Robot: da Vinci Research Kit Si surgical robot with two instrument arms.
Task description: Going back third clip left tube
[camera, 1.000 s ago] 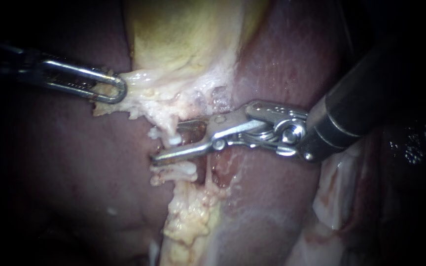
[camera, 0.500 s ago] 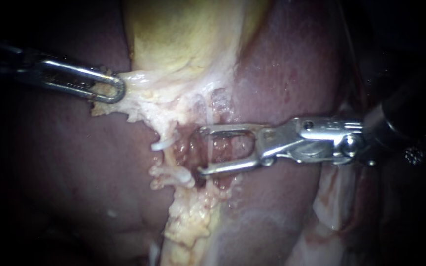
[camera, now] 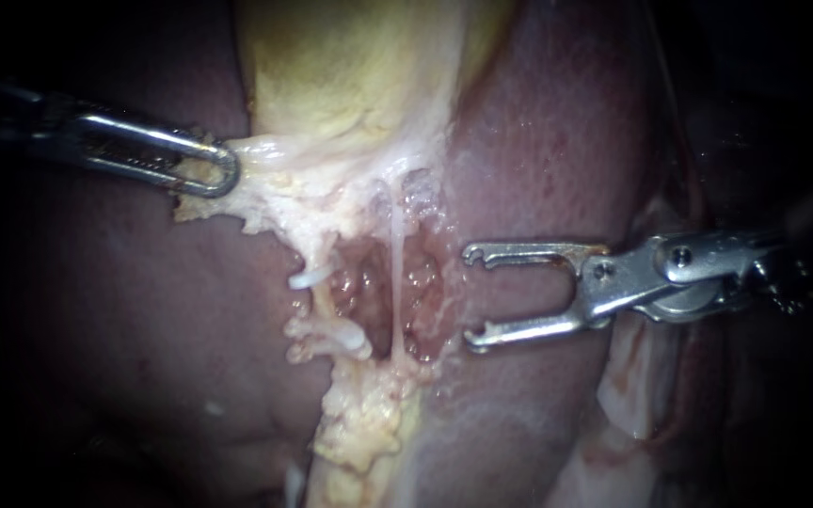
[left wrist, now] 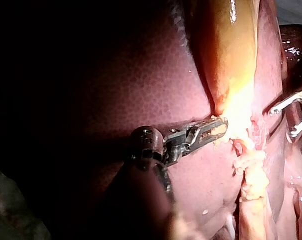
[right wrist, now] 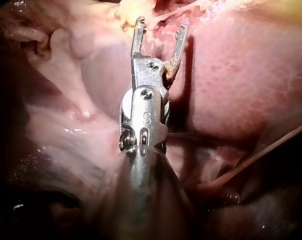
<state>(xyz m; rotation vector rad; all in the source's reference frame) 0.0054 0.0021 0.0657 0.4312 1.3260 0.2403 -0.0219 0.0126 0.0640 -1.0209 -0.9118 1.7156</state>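
The liver (camera: 557, 141) lay under the yellow gallbladder (camera: 350, 66). Your left instrument (camera: 211, 169) gripped the gallbladder's pale edge. Your right instrument (camera: 470, 296) hung with its jaws apart and empty, beside the tubes. The left tube (camera: 324, 303) carried white clips (camera: 310, 278).

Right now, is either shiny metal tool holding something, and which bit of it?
The slender metal left instrument grips the pale, ragged tissue flap by its outer edge, below the yellow gallbladder. The right instrument is open and holds nothing.
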